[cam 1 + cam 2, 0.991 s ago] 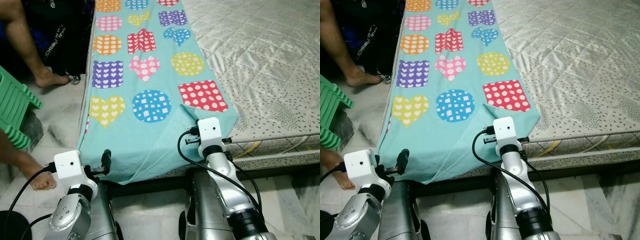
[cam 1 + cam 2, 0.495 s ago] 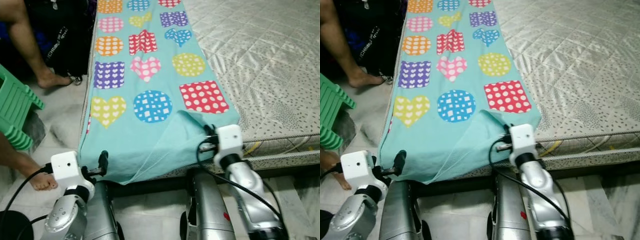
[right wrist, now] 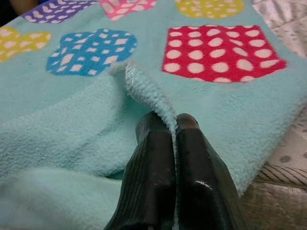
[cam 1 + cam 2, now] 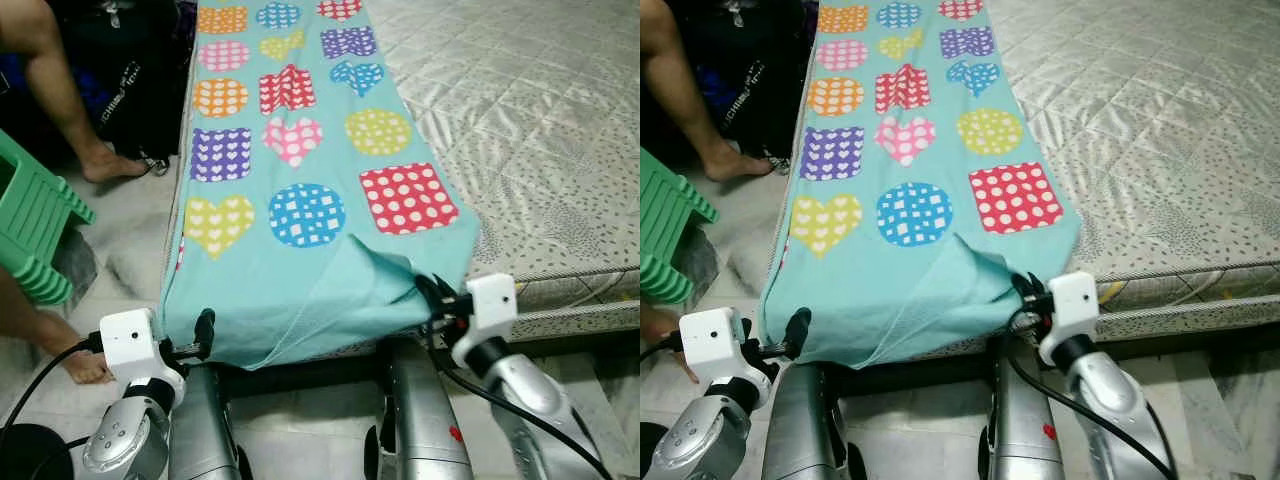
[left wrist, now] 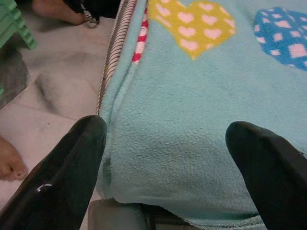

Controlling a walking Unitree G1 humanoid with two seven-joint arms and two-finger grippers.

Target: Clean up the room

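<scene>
Here, the turquoise fleece blanket patterned with hearts and dotted shapes [image 4: 300, 150] lay lengthwise along the left side of the grey quilted mattress [image 4: 540, 130], its long axis running away from the robot. The right gripper [image 3: 173, 128] was clamped on a fold of the blanket's near hem. The left gripper [image 5: 165, 165] was spread wide, straddling the blanket's near left corner without touching it. That corner lay just ahead of it, so closing there probably came next.
</scene>
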